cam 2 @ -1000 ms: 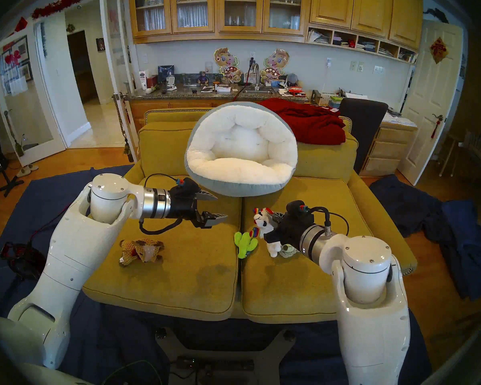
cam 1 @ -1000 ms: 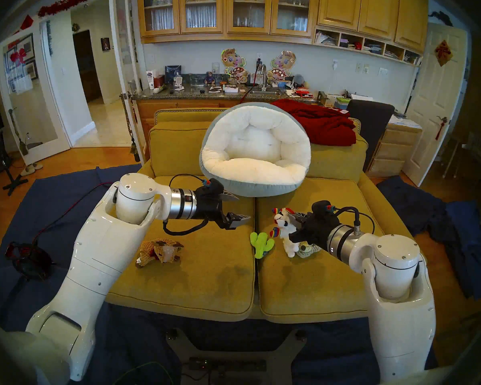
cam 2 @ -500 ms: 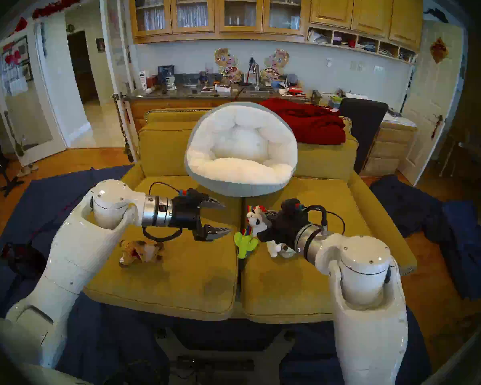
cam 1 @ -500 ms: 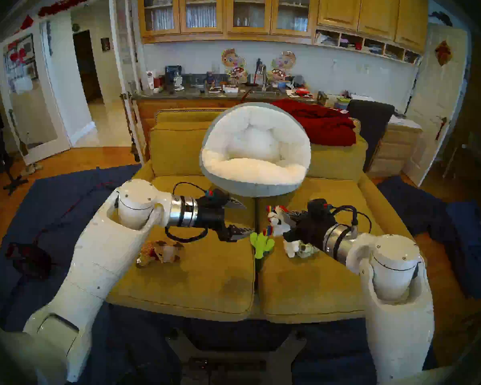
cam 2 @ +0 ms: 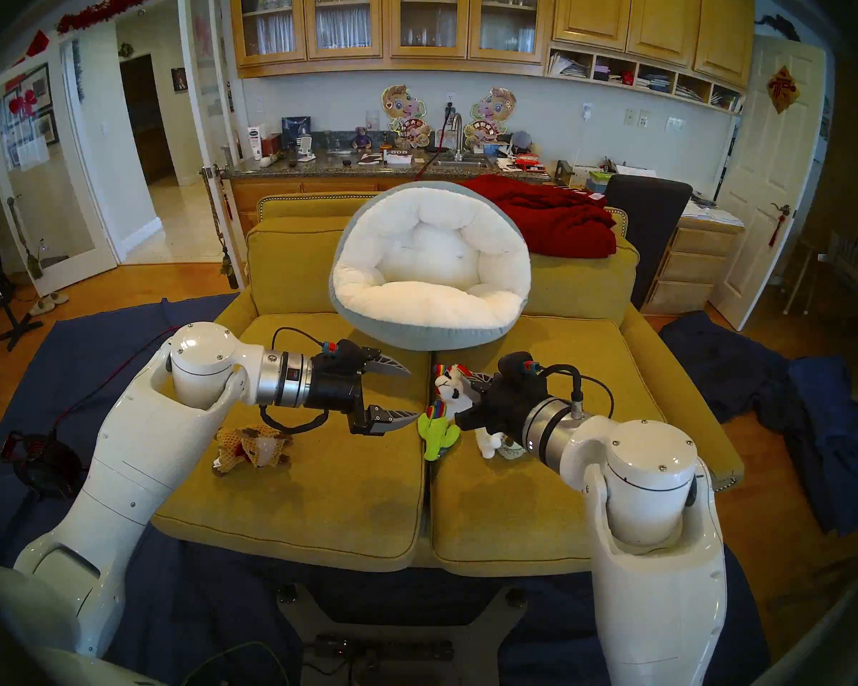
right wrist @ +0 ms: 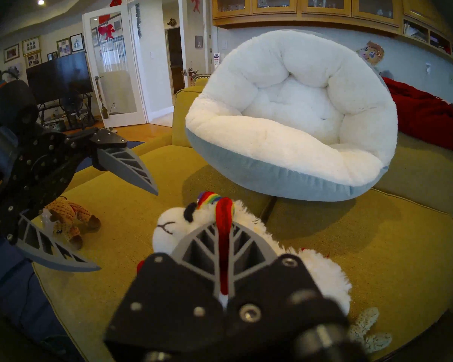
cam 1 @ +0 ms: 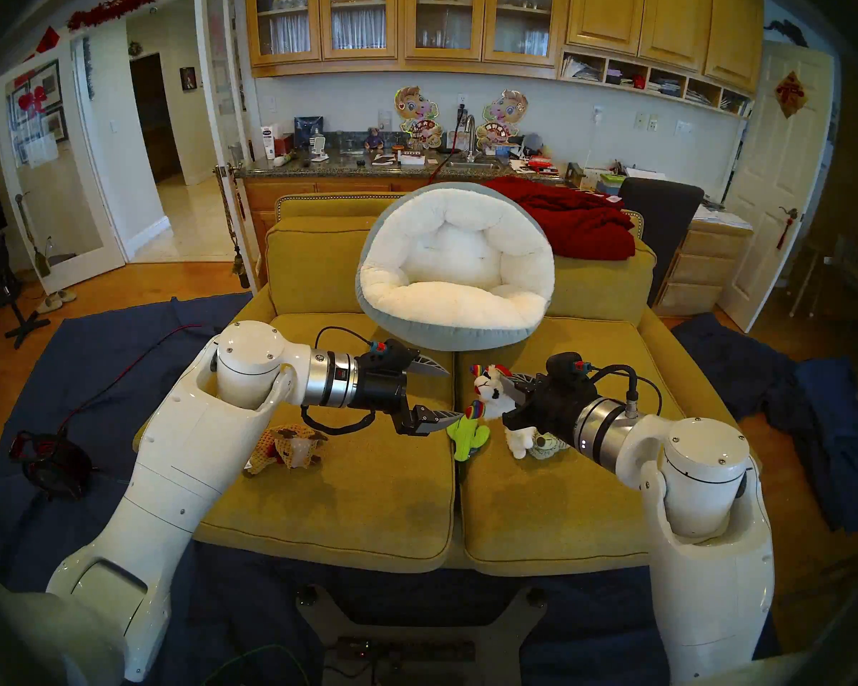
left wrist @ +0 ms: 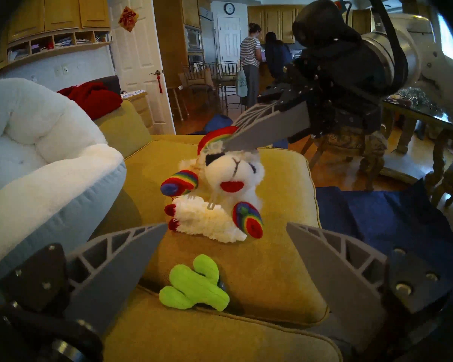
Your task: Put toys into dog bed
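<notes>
The fluffy white lamb with rainbow ears [cam 1: 489, 390] hangs by its red ear from the right gripper [cam 1: 508, 384], fingers pinched tight on it above the mustard sofa cushion [cam 1: 565, 502]. At its 9 o'clock the left gripper [cam 1: 447, 393] has edged nearer, ribbed grey fingers spread wide and empty. The puffy white, grey-backed dog bed [cam 1: 454, 274] leans at 12 o'clock, its hollow clear. The lime cactus [cam 1: 466, 435] lies at the cushion seam, the knitted reindeer [cam 1: 288, 447] at 8 o'clock.

Even daylight, fisheye-warped, dark-rimmed.
</notes>
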Controlling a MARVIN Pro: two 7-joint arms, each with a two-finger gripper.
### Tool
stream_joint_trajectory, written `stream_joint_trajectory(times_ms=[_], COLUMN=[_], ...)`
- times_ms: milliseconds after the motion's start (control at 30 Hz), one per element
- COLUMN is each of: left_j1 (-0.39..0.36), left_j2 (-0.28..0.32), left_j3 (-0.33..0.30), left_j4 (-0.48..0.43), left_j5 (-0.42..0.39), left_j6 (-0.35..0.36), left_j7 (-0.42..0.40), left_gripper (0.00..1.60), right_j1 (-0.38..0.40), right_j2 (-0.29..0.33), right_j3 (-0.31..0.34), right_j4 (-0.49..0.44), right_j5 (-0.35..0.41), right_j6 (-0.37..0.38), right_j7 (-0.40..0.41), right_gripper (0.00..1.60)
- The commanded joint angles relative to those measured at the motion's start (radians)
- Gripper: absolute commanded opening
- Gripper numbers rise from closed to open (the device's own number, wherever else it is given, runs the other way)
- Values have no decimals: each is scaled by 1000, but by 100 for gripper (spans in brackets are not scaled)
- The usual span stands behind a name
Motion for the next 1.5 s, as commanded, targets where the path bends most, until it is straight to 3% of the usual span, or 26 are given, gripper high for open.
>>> stream_joint_trajectory(times_ms=[0, 500, 1467], left_j1=[-47, -50, -51], left_j2=[-28, -31, -59], left_j3=[-11, 16, 40], left_j4=[-15, -1, 23], left_j5=[-37, -6, 28], left_j6=[55, 77, 90], left_j7=[-21, -45, 0], left_gripper=[160, 160, 159], right_j1=[17, 27, 20], right_j2=[-7, -26, -43], right_j3=[-4, -3, -19], right_j4=[-30, -28, -37], right_j5=[-3, 14, 31], right_j6=[-12, -10, 11], right_j7=[-11, -30, -32], right_gripper=[0, 0, 0])
